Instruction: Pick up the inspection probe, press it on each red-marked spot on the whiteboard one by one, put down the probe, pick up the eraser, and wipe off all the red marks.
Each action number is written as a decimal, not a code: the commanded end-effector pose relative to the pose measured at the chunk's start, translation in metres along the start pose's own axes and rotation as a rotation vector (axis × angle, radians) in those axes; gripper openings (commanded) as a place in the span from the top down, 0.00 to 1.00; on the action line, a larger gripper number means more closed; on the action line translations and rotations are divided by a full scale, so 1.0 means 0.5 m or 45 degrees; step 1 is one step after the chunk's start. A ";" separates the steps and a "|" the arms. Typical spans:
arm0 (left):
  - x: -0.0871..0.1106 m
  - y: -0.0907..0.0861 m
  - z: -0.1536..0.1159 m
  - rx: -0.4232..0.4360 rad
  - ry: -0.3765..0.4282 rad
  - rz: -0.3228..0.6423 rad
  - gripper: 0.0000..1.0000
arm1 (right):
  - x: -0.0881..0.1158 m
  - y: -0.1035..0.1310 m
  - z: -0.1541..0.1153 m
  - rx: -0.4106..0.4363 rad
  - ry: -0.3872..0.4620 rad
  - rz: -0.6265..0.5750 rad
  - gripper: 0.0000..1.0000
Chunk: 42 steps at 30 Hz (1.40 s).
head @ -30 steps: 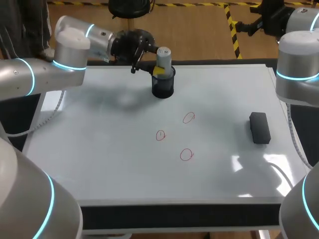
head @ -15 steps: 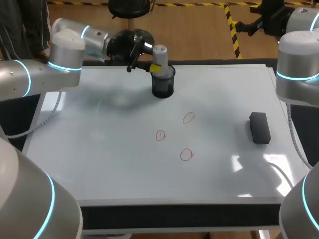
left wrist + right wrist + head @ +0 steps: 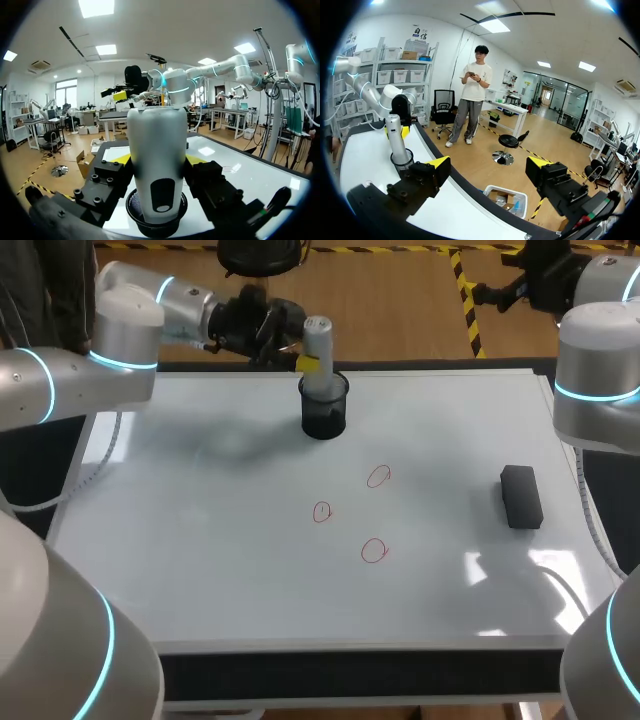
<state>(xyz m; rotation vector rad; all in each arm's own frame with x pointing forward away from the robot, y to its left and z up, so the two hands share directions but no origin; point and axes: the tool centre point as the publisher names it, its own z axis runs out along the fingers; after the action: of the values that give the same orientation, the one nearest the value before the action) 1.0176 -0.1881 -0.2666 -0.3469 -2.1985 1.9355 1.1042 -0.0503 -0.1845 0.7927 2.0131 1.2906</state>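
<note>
Currently left gripper [image 3: 312, 362] clamps the inspection probe [image 3: 318, 332] upright, base in the holder cup [image 3: 324, 416] at the whiteboard's [image 3: 200, 540] far edge, for lift-out toward 3 red marks [image 3: 378, 476]; right gripper [image 3: 490, 167] spread, empty.

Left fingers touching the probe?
Touching. Left wrist view: the probe stands between the left gripper fingers, both yellow tips pressed against its sides, its base in the cup.

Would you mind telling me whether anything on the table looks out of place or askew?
Nothing stands out. The inspection probe sits roughly upright in its black cup, gripped by the left end effector; the eraser lies flat on the whiteboard, apart from the three red marks. No spills or damage.
</note>
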 end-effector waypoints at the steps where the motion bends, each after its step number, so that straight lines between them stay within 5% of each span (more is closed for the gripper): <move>1: 0.009 -0.035 0.002 -0.017 -0.023 -0.015 1.00 | 0.000 0.000 0.000 0.000 0.000 0.000 0.00; 19: 0.048 -0.175 -0.018 0.025 0.050 0.038 1.00 | 0.000 0.000 0.000 0.000 0.000 0.000 0.00; 42: 0.054 -0.230 -0.039 0.015 0.005 0.010 1.00 | 0.000 0.000 0.000 0.000 0.000 0.000 0.00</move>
<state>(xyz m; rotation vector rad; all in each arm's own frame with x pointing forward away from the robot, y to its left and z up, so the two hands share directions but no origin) 0.9955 -0.1761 -0.1534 -0.3627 -2.1773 1.9498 1.1042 -0.0503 -0.1845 0.7928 2.0131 1.2906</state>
